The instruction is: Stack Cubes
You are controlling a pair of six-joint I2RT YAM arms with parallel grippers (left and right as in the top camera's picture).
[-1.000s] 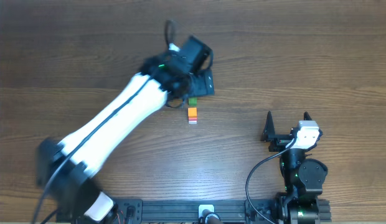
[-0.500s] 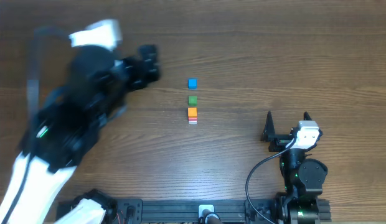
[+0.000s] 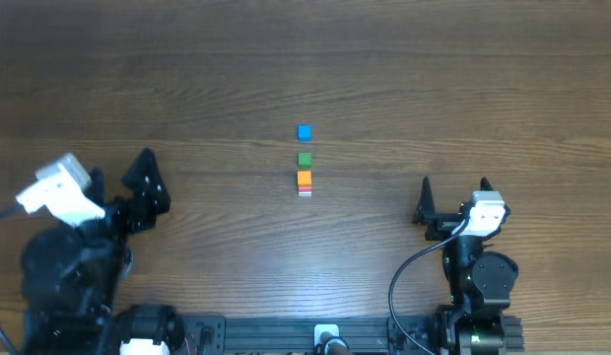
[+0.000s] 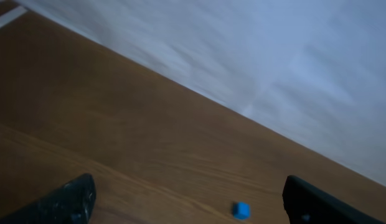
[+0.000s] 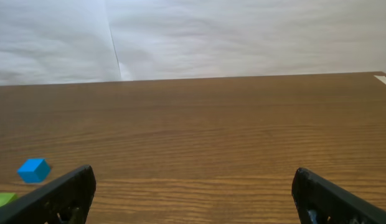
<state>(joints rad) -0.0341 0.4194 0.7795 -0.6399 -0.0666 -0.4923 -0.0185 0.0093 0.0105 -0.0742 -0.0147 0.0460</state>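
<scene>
Three cubes lie in a short line at the table's middle: a blue cube (image 3: 305, 132) farthest back, a green cube (image 3: 305, 159) in front of it, then an orange cube (image 3: 305, 178) with a pale strip showing at its near edge. My left gripper (image 3: 146, 184) sits far to the left near its base, open and holding nothing (image 4: 190, 211); the blue cube (image 4: 241, 210) shows small and distant between its fingers. My right gripper (image 3: 455, 187) stands open and holding nothing at the right (image 5: 196, 205), with the blue cube (image 5: 33, 169) and green cube (image 5: 3, 200) off to its side.
Bare wooden table (image 3: 463, 79) surrounds the cubes on all sides. A pale wall (image 5: 243, 37) rises beyond the table's far edge.
The left arm has swung away from the cubes and pulled back to the near left. The blue cube, hidden under it a second ago, now lies uncovered behind the green one. The right arm is still.
</scene>
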